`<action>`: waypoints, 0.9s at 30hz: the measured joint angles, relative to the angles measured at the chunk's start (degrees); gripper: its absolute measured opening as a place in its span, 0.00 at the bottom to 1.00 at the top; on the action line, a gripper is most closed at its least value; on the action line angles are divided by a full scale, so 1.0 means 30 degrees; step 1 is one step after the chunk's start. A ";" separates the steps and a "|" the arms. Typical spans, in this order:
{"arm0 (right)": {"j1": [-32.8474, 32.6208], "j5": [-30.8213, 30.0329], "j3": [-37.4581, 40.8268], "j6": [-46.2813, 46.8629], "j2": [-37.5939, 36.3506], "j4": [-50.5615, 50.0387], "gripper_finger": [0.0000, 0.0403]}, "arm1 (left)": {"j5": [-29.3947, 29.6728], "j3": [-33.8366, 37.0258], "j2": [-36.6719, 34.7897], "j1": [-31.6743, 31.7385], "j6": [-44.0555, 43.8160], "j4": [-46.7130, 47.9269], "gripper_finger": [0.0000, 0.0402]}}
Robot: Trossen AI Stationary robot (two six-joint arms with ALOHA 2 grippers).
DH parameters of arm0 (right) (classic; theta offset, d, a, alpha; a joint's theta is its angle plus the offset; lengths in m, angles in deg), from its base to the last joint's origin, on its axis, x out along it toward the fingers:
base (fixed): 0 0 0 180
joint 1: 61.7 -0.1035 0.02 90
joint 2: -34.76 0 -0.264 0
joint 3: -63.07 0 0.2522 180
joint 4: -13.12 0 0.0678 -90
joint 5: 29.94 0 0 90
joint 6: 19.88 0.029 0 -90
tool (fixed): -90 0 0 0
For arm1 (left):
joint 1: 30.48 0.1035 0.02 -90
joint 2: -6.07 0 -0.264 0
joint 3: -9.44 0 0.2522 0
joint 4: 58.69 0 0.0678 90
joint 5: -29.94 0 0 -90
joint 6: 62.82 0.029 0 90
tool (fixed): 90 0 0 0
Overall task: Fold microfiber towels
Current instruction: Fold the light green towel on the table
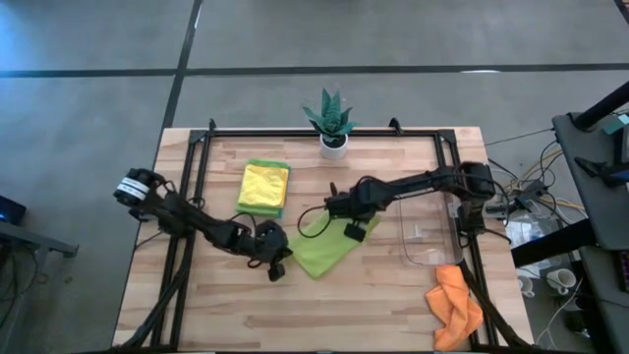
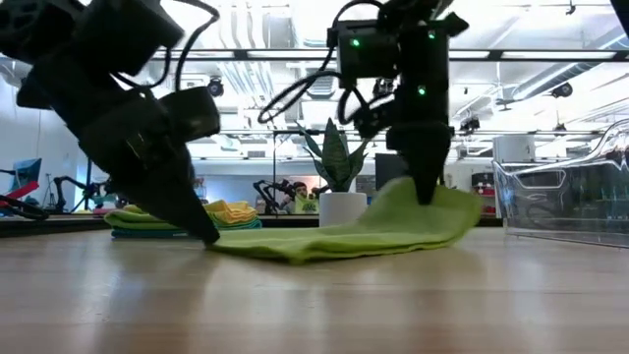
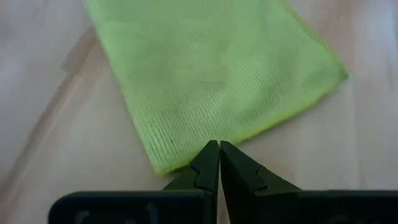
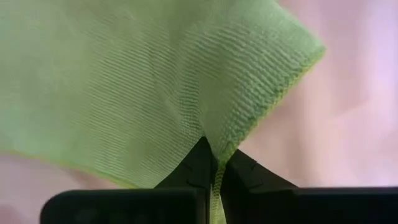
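A lime green towel (image 1: 319,251) lies in the middle of the table, folded to a long strip. My left gripper (image 1: 280,265) is shut at its near left end (image 3: 219,146). My right gripper (image 1: 340,218) is shut on its far right end, which is raised off the table (image 2: 428,197). The rest of the towel (image 2: 334,241) stays on the wood. At the far left rests a flat stack of folded towels (image 1: 263,187), yellow on top of green. An orange towel (image 1: 455,305) lies crumpled at the near right corner. My left gripper meets the towel's short end edge (image 3: 205,152) with its shut fingertips, slanting down from the table's left. The tips cover the place of contact, so pinched or pressed down I cannot tell. That end lies flat on the table (image 2: 221,243). My right gripper pinches a corner of the towel (image 4: 214,140) between its two fingers, from above and pointing down. The cloth gathers into a fold at the tips and runs on between the fingers. That end is lifted off the table and the cloth slopes down slack from it.
A clear plastic tray (image 1: 432,231) stands to the right of the towel, and a small potted plant (image 1: 332,123) stands at the far edge. Bare wood lies along the near side (image 1: 246,315).
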State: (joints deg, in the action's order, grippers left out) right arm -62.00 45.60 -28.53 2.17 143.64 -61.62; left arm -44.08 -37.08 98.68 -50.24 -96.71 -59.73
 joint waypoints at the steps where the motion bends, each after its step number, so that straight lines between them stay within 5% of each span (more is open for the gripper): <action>1: 0.0217 -0.0590 -0.0283 -0.0909 0.0000 -0.0401 0.03 | 0.0165 -0.0147 0.0152 0.0085 0.0564 -0.0074 0.00; 5: 0.0878 -0.1772 -0.1584 -0.3037 0.0000 -0.1442 0.03 | 0.3227 -0.0582 0.0336 0.0374 0.2526 -0.0427 0.00; 9: 0.0684 -0.1618 -0.2906 -0.3846 -0.0029 -0.1476 0.03 | 0.6944 -0.0544 0.0713 0.1201 0.3569 -0.4040 0.00; 16: 0.0308 -0.1560 -0.3409 -0.5037 -0.0029 -0.1375 0.03 | 0.3384 -0.1230 0.4301 0.4357 0.7246 -0.9194 0.00; 21: 0.0314 -0.1560 -0.3340 -0.5628 -0.0031 -0.1348 0.03 | 0.0809 -0.2477 0.5825 0.6629 0.8434 -0.9180 0.00; 27: 0.0314 -0.1560 -0.3332 -0.6432 -0.0058 -0.1158 0.03 | 0.0317 -0.3179 0.6164 0.7873 0.8437 -0.7835 0.00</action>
State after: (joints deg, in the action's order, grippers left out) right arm -61.06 40.92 -38.53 -17.12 143.47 -65.09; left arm -43.13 -46.62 117.18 -26.62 -71.40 -83.23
